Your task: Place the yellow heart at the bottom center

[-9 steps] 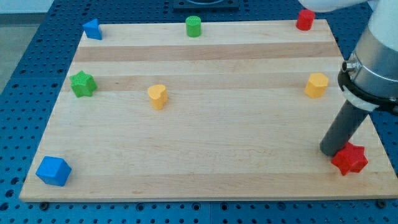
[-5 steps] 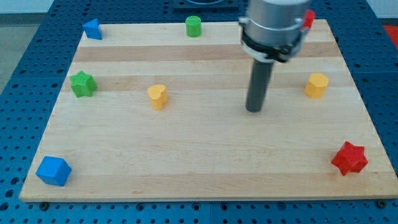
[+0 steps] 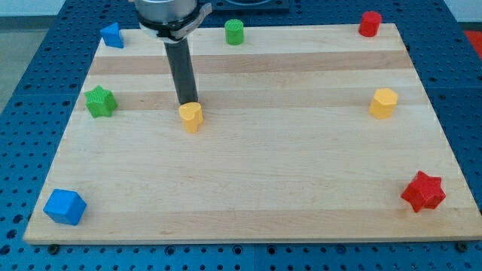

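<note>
Presently the rod stands near-upright at the view's upper left; my tip (image 3: 185, 103) sits just behind the yellow heart (image 3: 190, 117), on the desk (image 3: 248, 188); no jaws, nothing clamped.

A straight dark grey rod below a black collar, ending in my tip (image 3: 185, 103)

We see the rod's upper housing cut off by the far picture edge. My tip (image 3: 185, 103) sits just behind the yellow heart (image 3: 191, 117); we cannot tell if they touch. The table (image 3: 22, 45) stops short of the upper left corner.
</note>
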`<control>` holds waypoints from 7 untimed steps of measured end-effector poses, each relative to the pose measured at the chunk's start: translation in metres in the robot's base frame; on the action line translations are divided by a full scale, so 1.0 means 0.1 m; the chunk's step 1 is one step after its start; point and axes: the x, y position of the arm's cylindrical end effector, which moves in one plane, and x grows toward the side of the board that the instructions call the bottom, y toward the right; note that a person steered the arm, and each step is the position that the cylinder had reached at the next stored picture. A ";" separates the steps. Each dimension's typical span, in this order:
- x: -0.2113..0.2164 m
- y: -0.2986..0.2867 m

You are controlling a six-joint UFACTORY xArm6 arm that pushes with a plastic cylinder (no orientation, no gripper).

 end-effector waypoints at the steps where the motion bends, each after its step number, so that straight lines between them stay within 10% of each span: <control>1: 0.19 0.00; 7: 0.95 0.62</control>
